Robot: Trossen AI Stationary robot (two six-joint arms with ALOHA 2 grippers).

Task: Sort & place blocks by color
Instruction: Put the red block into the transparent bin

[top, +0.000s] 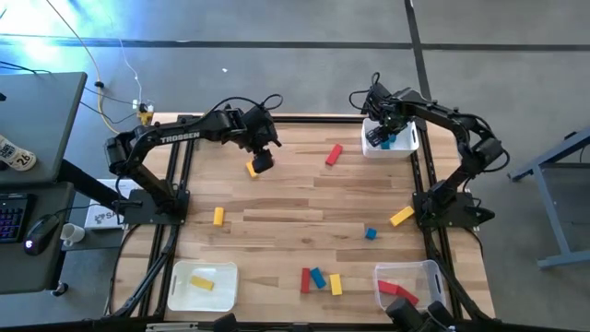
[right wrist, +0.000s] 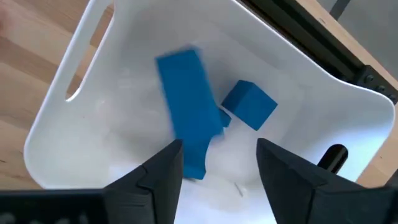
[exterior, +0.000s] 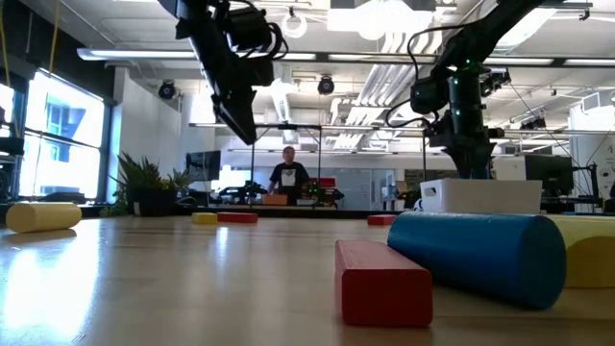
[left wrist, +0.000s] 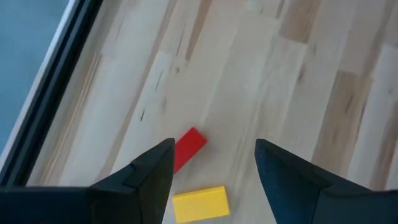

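Lettering "TROSSEN" runs along the left arm (top: 180, 138), whose left gripper (left wrist: 214, 162) hangs released over a yellow block (left wrist: 200, 203) near the table's (top: 277, 207) far edge. The right wrist view shows the right gripper (right wrist: 217, 158) spread empty above two blue blocks (right wrist: 186, 112) inside the far-right white bin (right wrist: 68, 124).

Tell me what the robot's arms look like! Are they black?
Yes. Both arms are black jointed tubes with looping black cables. The left arm has white TROSSEN lettering. The left tool and right tool each have two dark, wedge-shaped fingers.
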